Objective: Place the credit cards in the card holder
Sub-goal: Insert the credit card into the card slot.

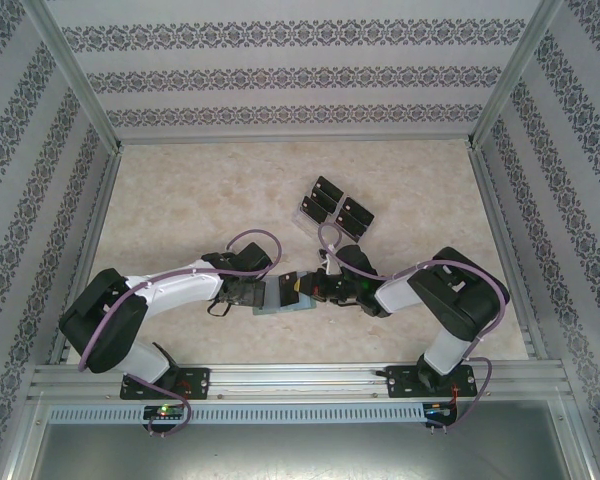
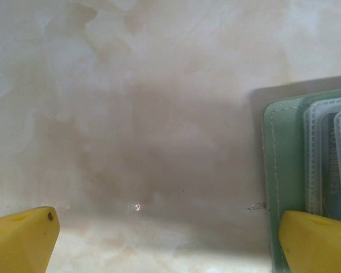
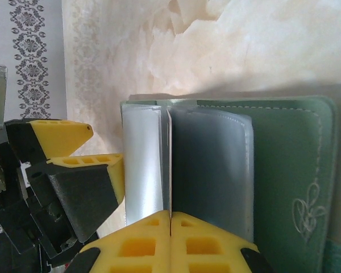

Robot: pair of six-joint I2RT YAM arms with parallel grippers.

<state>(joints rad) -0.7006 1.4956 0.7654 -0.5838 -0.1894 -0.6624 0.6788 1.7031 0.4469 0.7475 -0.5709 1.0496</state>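
Right wrist: right pincer clenched on black card at card holder sleeve, flourish-embossed cover; left pincer released.

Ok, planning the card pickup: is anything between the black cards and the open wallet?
Nothing loose lies on the table between the credit cards and the card holder. The right end effector, shut on a black card over the holder, and its cable partly reach over that stretch.
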